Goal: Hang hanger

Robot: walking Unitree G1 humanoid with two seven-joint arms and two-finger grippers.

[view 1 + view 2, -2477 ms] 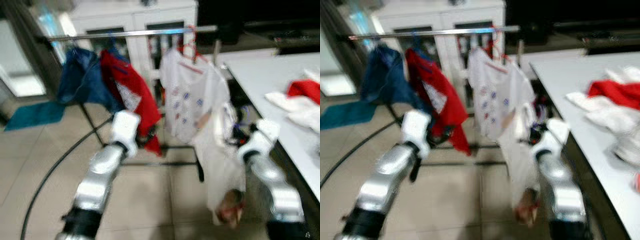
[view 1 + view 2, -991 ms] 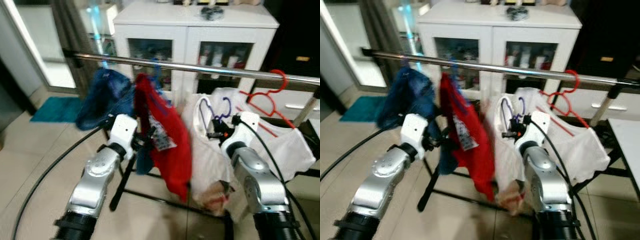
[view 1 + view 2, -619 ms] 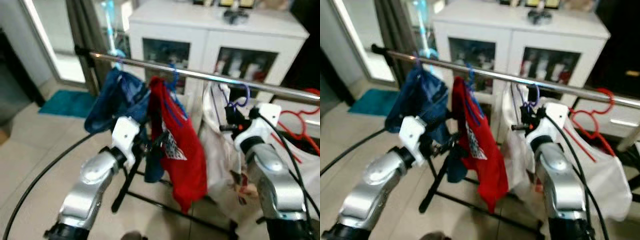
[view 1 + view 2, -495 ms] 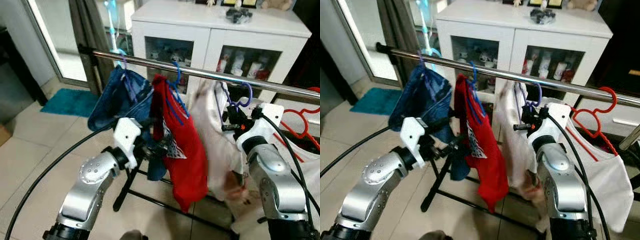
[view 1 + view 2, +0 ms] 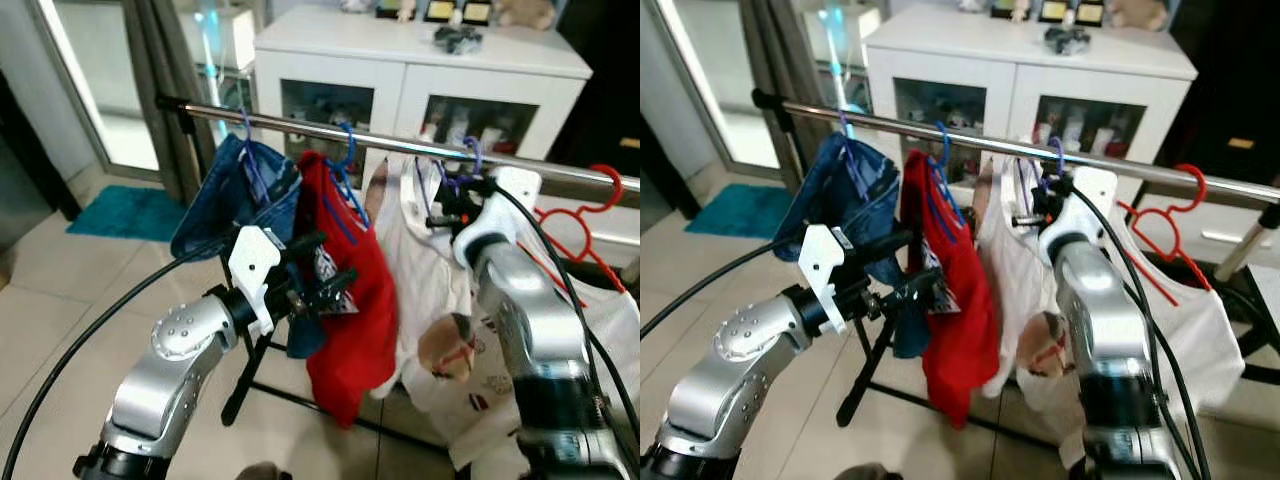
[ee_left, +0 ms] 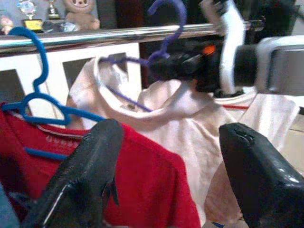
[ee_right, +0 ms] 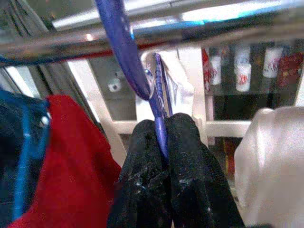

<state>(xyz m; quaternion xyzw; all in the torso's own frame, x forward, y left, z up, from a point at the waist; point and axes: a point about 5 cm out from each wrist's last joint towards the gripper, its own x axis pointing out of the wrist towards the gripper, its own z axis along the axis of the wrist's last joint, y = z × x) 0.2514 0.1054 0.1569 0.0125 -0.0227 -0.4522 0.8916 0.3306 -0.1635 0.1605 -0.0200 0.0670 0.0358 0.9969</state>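
Behind, a white cabinet [image 5: 420, 70]. Right gripper [image 7: 161, 130] fingers pinch the purple hanger [image 7: 124, 52] at the rail [image 5: 330, 130]. Left gripper [image 6: 164, 166] fingers are spread by the red shirt [image 5: 350, 300].

A home: clothes rail [image 5: 300, 124], white glass-door cabinet [image 5: 420, 70], tiled floor [image 5: 60, 290].

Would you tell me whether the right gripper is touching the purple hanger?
Touching. In the right wrist view the right gripper has both black fingers pressed shut on the purple hanger.
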